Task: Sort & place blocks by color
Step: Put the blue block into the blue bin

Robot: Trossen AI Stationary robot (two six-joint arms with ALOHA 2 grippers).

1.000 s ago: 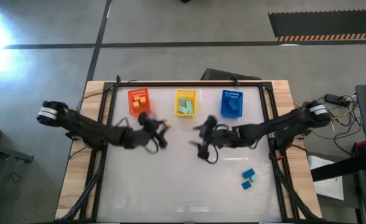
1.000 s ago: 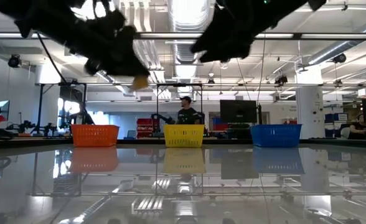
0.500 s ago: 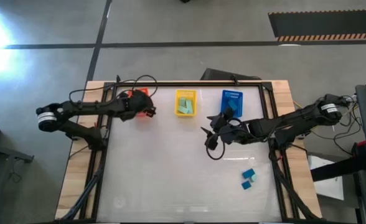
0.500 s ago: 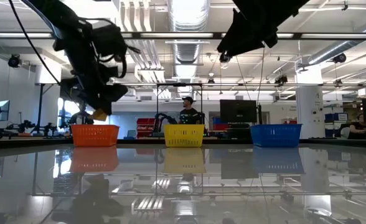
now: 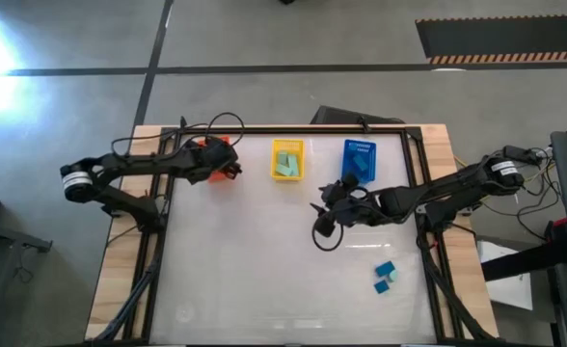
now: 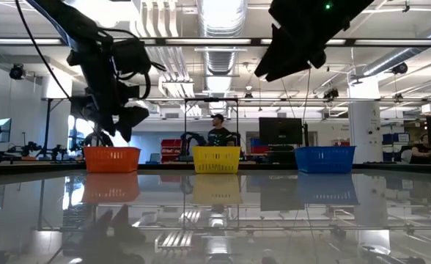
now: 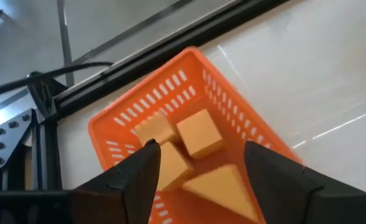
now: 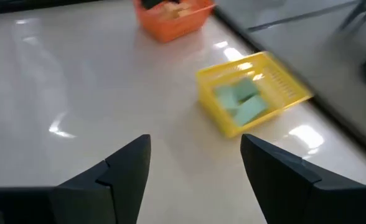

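My left gripper (image 5: 228, 172) hangs open above the orange bin (image 5: 213, 154) at the table's far left. In the left wrist view its fingers (image 7: 139, 180) frame the bin (image 7: 117, 134), where several orange blocks (image 7: 198, 134) lie; one block (image 7: 217, 186) is blurred. My right gripper (image 5: 320, 224) hovers open and empty over the table's middle, near the blue bin (image 5: 358, 162). Two blue blocks (image 5: 385, 269) and a teal block (image 5: 383, 285) lie together on the table's near right. Teal blocks (image 8: 239, 99) rest in the yellow bin (image 5: 286, 159).
The three bins stand in a row along the far edge, inside the black frame rail (image 5: 293, 128). Bare white tabletop spreads from the middle to the near edge (image 5: 264, 289). A person (image 6: 218, 130) stands in the room beyond the table.
My left gripper carried an orange block from the table's middle toward the far left, came over the orange bin and let it go; the block is no longer between its fingers. My right gripper stayed about where it was.
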